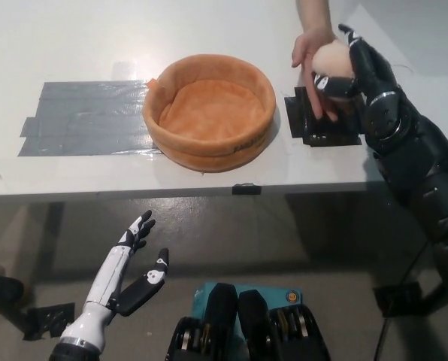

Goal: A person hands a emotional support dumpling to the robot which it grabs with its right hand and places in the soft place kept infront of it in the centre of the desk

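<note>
The pale, round dumpling [331, 59] is up at the right of the desk, above black tape marks. My black right hand [353, 69] is wrapped around its right and lower side, fingers curled on it. A person's hand [308, 47] reaches in from the top edge and still touches the dumpling from the left. The orange soft round bed [209, 113] lies in the middle of the desk, to the left of the dumpling, with nothing in it. My white left hand [126, 274] hangs open below the desk's front edge at the lower left.
Grey tape strips [85, 119] cover the desk left of the bed. Black tape pieces [322, 126] lie under the dumpling. The white desk's front edge [171, 188] runs across the picture's middle.
</note>
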You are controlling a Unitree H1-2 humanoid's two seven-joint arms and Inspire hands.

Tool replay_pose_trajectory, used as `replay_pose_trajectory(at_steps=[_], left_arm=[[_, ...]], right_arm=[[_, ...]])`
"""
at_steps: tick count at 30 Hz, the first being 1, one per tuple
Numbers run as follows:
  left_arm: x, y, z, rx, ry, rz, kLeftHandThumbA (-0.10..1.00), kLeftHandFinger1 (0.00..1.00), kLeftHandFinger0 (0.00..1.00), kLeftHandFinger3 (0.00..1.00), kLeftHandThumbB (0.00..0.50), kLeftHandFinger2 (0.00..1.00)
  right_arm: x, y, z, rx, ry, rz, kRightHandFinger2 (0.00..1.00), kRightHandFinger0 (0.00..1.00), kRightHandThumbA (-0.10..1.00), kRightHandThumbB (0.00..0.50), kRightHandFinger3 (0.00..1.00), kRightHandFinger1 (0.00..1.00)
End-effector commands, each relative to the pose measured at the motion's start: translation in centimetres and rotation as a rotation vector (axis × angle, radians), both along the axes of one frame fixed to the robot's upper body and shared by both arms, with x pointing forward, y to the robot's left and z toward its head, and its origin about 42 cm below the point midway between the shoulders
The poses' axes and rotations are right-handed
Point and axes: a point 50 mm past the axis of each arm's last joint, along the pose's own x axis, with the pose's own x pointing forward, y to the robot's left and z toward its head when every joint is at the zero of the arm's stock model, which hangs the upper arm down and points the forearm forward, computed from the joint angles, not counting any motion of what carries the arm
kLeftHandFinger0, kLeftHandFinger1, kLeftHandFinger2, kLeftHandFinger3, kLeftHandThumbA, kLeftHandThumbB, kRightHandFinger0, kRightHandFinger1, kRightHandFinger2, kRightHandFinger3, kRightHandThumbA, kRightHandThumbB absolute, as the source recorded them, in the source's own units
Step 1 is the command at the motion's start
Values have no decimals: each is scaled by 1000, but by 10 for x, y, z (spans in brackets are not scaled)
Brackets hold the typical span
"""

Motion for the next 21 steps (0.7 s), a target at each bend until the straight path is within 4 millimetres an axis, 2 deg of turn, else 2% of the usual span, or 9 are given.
replay_pose_trajectory(at_steps=[1,6,7,8,9,11,12,15,21], left_arm=[[3,-2,10,-13,-48,-13,480,1000,1000,1000,0,1000],[2,-1,10,-20,-48,-10,482,1000,1000,1000,0,1000],[3,-1,10,-20,-49,-11,480,1000,1000,1000,0,1000],[3,-2,10,-10,-53,-14,467,1000,1000,1000,0,1000],[2,-2,9,-9,-49,-15,466,1000,1000,1000,0,1000],[1,-2,9,-8,-47,-14,466,1000,1000,1000,0,1000],[1,-2,9,-6,-45,-13,466,1000,1000,1000,0,1000],[1,-2,10,-8,-32,-1,511,1000,1000,1000,0,1000],[1,-3,11,-13,-45,-4,493,1000,1000,1000,0,1000]], right_arm=[[4,20,61,36,-314,46,916,20,-100,162,996,551],[-3,42,101,88,-425,104,907,0,-100,148,975,526],[-6,48,110,103,-459,133,898,1,-100,185,880,501],[-11,56,118,110,-483,156,872,187,-100,237,797,607],[-15,63,124,102,-512,180,788,551,-100,275,565,771],[-24,79,131,105,-562,222,403,88,-100,191,436,317],[-29,88,133,115,-574,243,490,18,-100,189,509,257],[-43,119,136,97,-602,283,754,0,-100,203,793,260],[-46,168,120,90,-542,366,823,0,-100,188,829,322]])
